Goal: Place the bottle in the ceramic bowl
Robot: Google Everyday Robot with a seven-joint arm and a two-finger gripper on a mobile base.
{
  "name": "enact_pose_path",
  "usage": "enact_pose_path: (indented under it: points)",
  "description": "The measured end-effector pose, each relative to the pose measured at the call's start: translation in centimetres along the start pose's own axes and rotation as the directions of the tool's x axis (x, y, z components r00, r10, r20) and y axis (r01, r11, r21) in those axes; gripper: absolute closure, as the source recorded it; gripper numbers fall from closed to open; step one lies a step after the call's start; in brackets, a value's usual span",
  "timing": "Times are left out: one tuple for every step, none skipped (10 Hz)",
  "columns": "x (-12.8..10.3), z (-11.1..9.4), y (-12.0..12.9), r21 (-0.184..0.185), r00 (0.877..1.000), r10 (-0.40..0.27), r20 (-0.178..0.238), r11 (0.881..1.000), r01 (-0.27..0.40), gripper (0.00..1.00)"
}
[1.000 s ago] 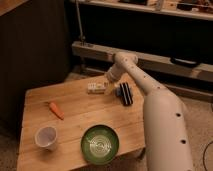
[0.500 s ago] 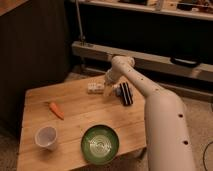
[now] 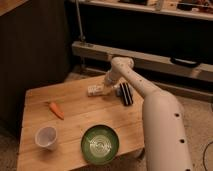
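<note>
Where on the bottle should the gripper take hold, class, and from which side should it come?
Probably mid-body, from above. The bottle lies on its side on the table, so its narrow width is easiest to span, across the long axis. The gripper sits at the bottle's end nearest the black ridged block, which crowds a sideways approach.

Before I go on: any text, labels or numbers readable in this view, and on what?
No text can be read anywhere.
Bottle: pale label, too blurred to read.
The pincer is beside the bottle, near the far edge of the table; no markings show on it.
</note>
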Motion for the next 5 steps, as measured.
enact_pose_path:
  points:
    - [0.1,0.1,-0.1,0.017,1.0,0.006,0.002,1.0,-0.006,0.8]
    - [0.3,-0.5,-0.5,0.02,1.0,0.0,0.002,1.0,0.0,0.9]
    - [0.3,-1.6,-0.6,0.013,1.0,-0.001,0.003,1.0,0.001,0.97]
    - [0.5,-2.7,-1.1,0.005,1.0,-0.004,0.006,1.0,0.004,1.0]
    - [1.0,-3.6,-1.7,-0.002,1.0,-0.015,0.009,1.0,0.015,1.0]
